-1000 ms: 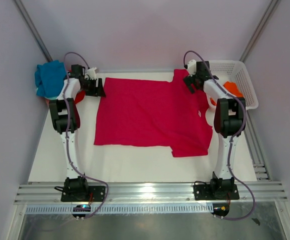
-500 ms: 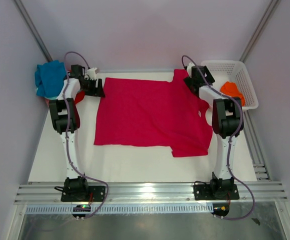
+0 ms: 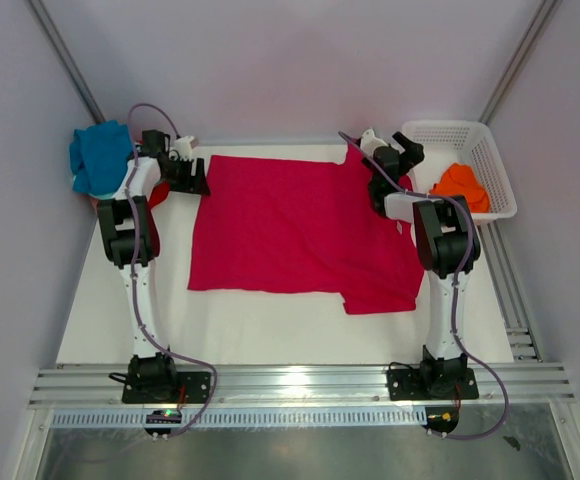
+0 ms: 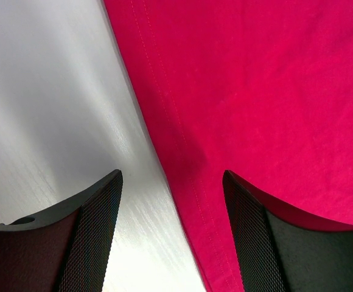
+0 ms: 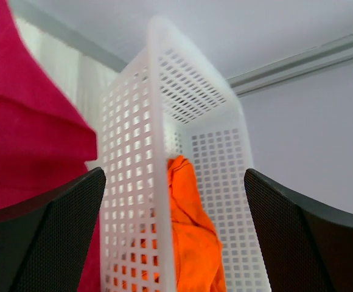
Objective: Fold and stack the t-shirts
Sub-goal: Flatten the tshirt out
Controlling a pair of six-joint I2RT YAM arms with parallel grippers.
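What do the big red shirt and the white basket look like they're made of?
The red shirt looks like soft matte knit cloth, perhaps cotton: fine surface texture and stitch lines along the hem show. The white basket looks like moulded plastic, smooth and faintly glossy, with a regular grid of square holes.
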